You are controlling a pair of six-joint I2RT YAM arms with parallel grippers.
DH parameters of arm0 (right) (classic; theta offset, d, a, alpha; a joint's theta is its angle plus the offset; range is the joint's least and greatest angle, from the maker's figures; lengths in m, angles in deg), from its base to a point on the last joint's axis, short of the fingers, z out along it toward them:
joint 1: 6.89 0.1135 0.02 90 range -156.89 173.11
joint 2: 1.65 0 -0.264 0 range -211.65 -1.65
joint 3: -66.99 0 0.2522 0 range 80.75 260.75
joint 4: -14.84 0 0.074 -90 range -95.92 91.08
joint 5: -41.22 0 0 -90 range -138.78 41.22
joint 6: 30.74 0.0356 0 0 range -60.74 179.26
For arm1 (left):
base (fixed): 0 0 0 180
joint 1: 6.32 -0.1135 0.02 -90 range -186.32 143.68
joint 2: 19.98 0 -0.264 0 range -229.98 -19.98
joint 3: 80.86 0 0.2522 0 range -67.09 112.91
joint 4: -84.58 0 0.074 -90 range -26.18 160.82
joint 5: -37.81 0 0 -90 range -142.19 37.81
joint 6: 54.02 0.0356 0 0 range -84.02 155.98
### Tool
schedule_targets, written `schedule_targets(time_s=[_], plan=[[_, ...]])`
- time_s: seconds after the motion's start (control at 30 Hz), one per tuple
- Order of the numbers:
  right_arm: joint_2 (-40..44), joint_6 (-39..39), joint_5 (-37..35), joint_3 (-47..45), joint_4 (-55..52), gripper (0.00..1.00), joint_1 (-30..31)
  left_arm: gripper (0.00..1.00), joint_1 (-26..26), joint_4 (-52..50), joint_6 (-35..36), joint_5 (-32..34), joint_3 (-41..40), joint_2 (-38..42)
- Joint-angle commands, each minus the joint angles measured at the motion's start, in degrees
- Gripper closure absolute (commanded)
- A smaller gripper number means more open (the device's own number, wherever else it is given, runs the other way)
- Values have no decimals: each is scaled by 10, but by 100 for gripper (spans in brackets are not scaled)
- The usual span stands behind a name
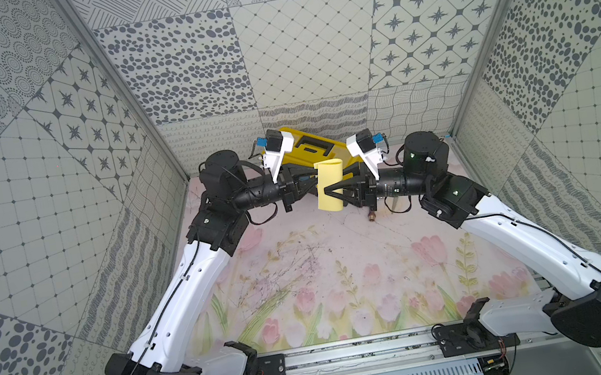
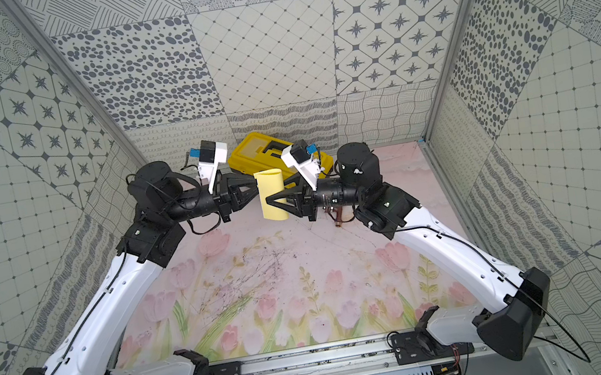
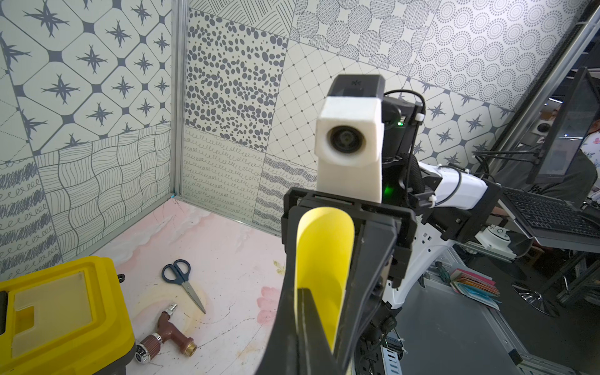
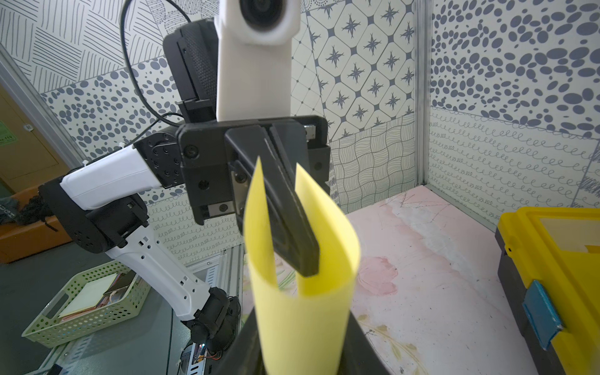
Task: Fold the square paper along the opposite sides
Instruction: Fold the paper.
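- In both top views the square paper (image 1: 328, 175) (image 2: 269, 183) is seen held clear of the table (image 1: 306, 278). It is curled into a U between the two arms, in front of the yellow toolbox (image 1: 308, 146).
- In the same views the left gripper (image 1: 313, 184) is set at the paper's edge with its jaws pressed together. The right gripper (image 1: 328, 191) is placed across the sheet from the opposite side, its jaws partly closed around it.
- In the left wrist view the paper (image 3: 324, 253) is shown as a trough between the right gripper's fingers (image 3: 370, 259), which are laid against its outer faces. The left gripper's joined fingertips (image 3: 303, 311) are seen inside the curl. Scissors (image 3: 183, 282) and a brown tap (image 3: 168, 334) are seen lying on the table beside the toolbox.
- In the right wrist view the left gripper (image 4: 302, 253) is seen closed tight between the paper's two free edges, with nothing visibly pinched in it. The bend of the paper (image 4: 302, 324) is clasped from both sides by the right gripper's fingers (image 4: 367, 357).
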Motion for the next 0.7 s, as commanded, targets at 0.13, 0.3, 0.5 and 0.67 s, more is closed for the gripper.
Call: schedule_targets(time_s=[0.13,0.3,0.5,0.67], plan=[[1,-5,1,-1,8,68,5,100,0,7,14,3,2,5],[0,-8,0,-1,6,68,6,100,0,4,16,5,2,5],[-4,-9,0,-1,1,68,6,100,0,-2,21,7,4,5],[-3,-9,-2,-1,0,67,6,100,1,-3,22,5,4,6]])
